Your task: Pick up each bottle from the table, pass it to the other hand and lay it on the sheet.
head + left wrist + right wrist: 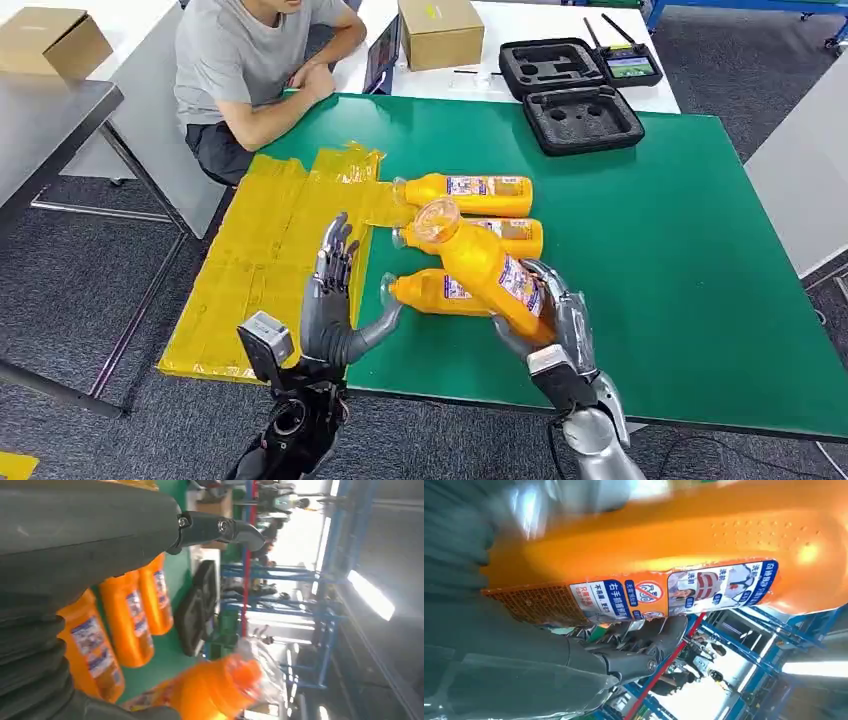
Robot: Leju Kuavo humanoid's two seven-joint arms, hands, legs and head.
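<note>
Bottle (487,272) is up off the desk (680,270), gripped near its base by the right hand (556,325) and tilted with its cap toward the left hand (333,300), which is open, fingers spread, holding nothing, raised over the near edge of the sheet (265,250). By my reading the handover is not yet made and no bottle lies fully on the sheet. Three more bottles (470,192) lie on their sides on the green just beside the sheet's right edge, the farthest with its cap touching it. Room is good: the sheet is bare and wide, open green lies to the right, a foam case (583,118) sits well apart at the far edge, and a person (255,60) sits at the far left corner
</note>
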